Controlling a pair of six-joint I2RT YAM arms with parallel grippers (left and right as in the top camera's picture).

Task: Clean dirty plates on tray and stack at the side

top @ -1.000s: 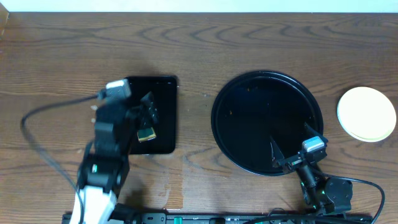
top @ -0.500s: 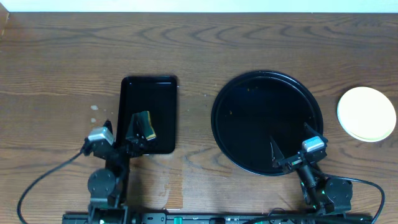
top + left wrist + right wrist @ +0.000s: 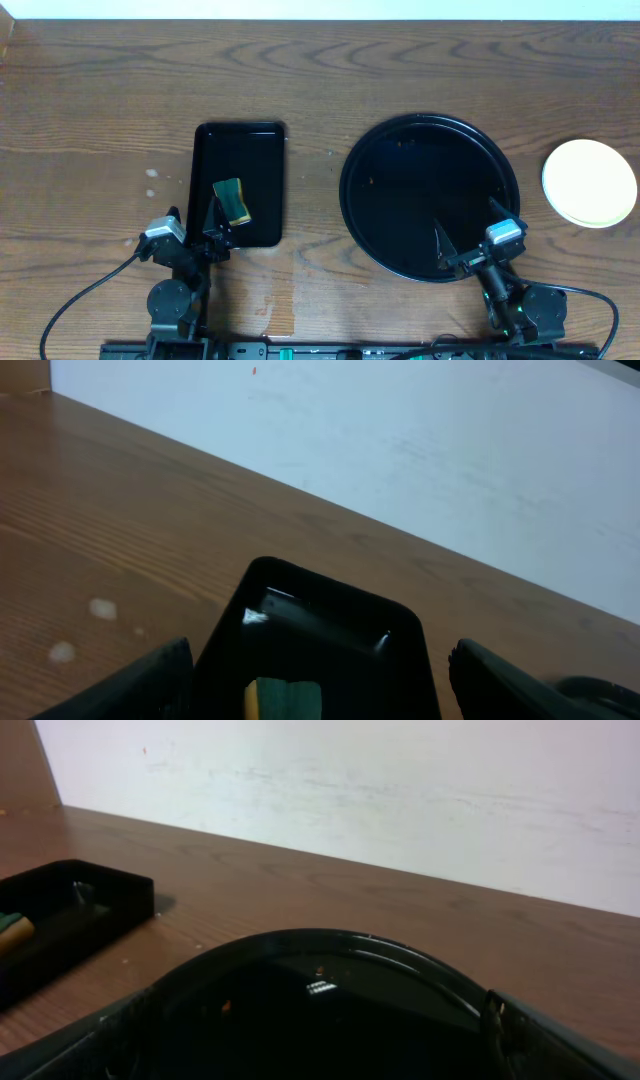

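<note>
The round black tray [image 3: 365,150] holds no plates; a few orange specks show on it in the right wrist view [image 3: 330,945]. A pale yellow plate [image 3: 590,183] lies on the table to the right of the tray. Anything under it is hidden, and no pale blue plate shows. My right gripper [image 3: 468,228] is open and empty over the tray's near rim; its jaws also show in the right wrist view [image 3: 320,1050]. My left gripper [image 3: 195,222] is open and empty at the near edge of the small rectangular tray; its jaws also show in the left wrist view [image 3: 320,685].
The small rectangular black tray [image 3: 262,150] stands left of the round tray and holds a green and yellow sponge [image 3: 231,201]. The sponge also shows between my left fingers [image 3: 285,700]. The small tray shows at the left in the right wrist view [image 3: 70,910].
My left arm has drawn back toward the table's near edge. It has let go of the sponge, which now lies on the small tray. The right arm has not moved.
</note>
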